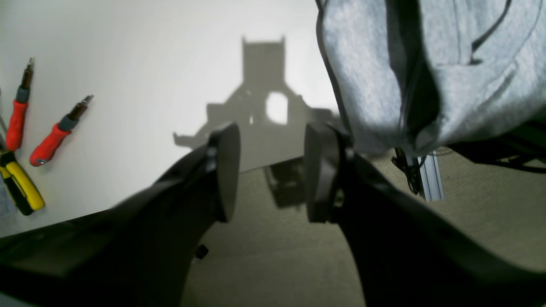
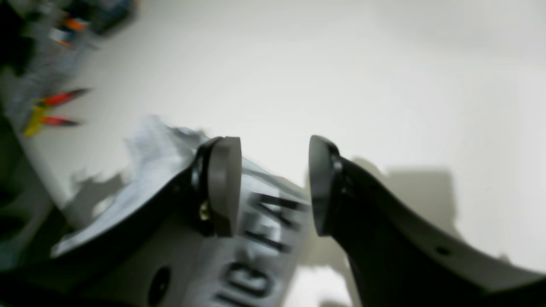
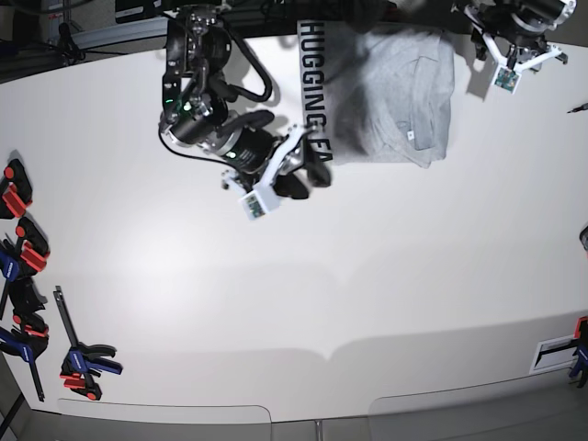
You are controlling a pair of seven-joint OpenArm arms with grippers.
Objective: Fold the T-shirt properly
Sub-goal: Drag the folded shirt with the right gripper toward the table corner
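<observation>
The light grey T-shirt (image 3: 395,87) lies folded at the far middle of the white table (image 3: 294,276), with black block lettering (image 3: 310,73) along its left edge. My right gripper (image 3: 306,173) is open and empty, just over the shirt's near-left corner. In the right wrist view its jaws (image 2: 273,187) stand apart above the lettered cloth (image 2: 256,243). My left arm (image 3: 514,28) is at the far right, beside the shirt's right edge. In the left wrist view the left gripper (image 1: 273,170) is open and empty over the table edge, with the shirt (image 1: 460,68) to its upper right.
Two red-handled screwdrivers (image 1: 53,138) and a yellow-handled tool (image 1: 21,183) lie on the table left of the left gripper. Several clamps (image 3: 23,239) lie along the table's left edge. An aluminium rail (image 1: 431,179) and cables hang below the far edge.
</observation>
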